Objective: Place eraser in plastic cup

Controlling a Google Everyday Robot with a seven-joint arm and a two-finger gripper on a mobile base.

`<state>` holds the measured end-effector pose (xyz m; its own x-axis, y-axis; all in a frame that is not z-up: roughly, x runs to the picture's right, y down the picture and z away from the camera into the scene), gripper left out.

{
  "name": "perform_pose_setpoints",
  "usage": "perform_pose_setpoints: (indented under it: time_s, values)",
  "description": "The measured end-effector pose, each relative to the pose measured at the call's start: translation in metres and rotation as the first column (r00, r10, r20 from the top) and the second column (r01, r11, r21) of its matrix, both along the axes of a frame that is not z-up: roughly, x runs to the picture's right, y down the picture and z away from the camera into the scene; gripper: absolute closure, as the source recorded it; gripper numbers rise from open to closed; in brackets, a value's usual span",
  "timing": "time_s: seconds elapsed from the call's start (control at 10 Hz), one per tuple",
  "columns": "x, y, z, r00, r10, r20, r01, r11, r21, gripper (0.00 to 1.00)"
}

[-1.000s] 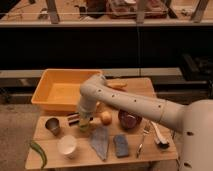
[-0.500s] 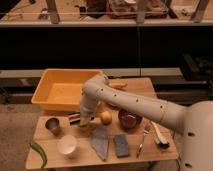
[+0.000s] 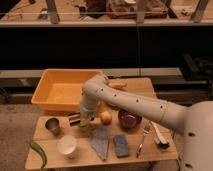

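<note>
My gripper [image 3: 83, 120] hangs down from the arm at the left middle of the wooden table [image 3: 165, 152], just in front of the yellow bin. The eraser [image 3: 74, 119], a small dark block with pale stripes, is at the gripper's left side, right against its tip. The plastic cup [image 3: 86, 127], pale green, shows just below and right of the gripper tip, partly hidden by it. I cannot tell whether the eraser is held or resting on the table.
A yellow bin [image 3: 60, 90] stands at the back left. A metal cup [image 3: 52, 125] and a white cup [image 3: 67, 146] are to the left front. A yellow ball [image 3: 105, 118], dark red bowl [image 3: 130, 120], blue-grey pad [image 3: 120, 145], grey cloth [image 3: 100, 142] and fork [image 3: 142, 139] lie to the right.
</note>
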<state>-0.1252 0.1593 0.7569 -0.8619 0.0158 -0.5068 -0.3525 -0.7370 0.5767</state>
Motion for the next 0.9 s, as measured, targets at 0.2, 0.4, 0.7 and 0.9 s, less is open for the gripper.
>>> perform_pose_setpoints:
  time_s: [0.2, 0.4, 0.7, 0.9]
  values:
    - [-0.0023, 0.0034, 0.0005, 1.000, -0.008, 0.002, 0.008, 1.0000, -0.002, 0.22]
    - [-0.0025, 0.0056, 0.0021, 1.000, -0.013, -0.004, 0.013, 0.9999, -0.003, 0.20]
    - [-0.0012, 0.0029, 0.0042, 1.000, -0.012, -0.014, 0.012, 0.9999, 0.005, 0.20]
    - [0.0021, -0.0029, 0.0033, 1.000, -0.004, -0.025, 0.004, 0.9998, 0.019, 0.20]
